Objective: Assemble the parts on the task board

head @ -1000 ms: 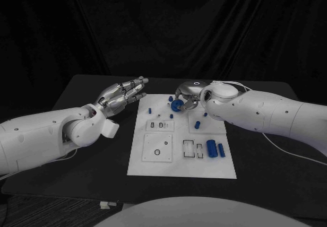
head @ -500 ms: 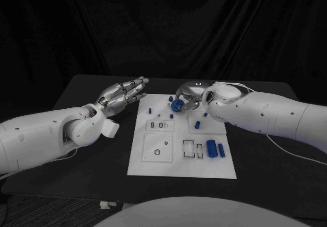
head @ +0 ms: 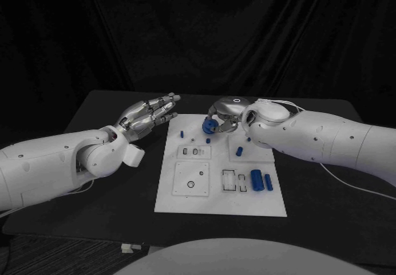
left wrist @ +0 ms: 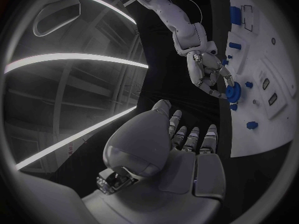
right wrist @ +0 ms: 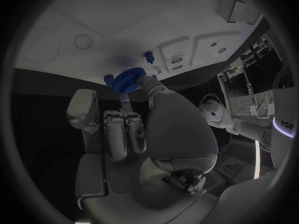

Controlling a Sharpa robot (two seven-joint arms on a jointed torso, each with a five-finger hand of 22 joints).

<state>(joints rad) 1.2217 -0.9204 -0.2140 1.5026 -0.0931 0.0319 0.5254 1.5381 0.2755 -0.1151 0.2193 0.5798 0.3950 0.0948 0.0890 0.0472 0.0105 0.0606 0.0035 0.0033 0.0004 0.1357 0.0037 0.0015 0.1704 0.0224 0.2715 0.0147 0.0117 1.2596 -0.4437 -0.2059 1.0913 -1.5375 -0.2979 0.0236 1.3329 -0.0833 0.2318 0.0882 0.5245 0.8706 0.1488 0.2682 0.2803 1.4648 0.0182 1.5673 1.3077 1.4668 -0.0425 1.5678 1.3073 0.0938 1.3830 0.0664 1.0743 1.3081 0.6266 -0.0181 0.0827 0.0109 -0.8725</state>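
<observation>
The only lettering that shows is on the robot's white body (right wrist: 283, 129) at the right edge of the right wrist view: small dark letters that seem to read "edge", though they are too small to be sure. Nothing readable shows on the task board (head: 221, 172).

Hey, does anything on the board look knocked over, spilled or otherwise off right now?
Nothing stands out. The task board lies flat, the blue parts sit on it, the right hand holds a blue gear above the far end, and the left hand hovers beside it.
</observation>
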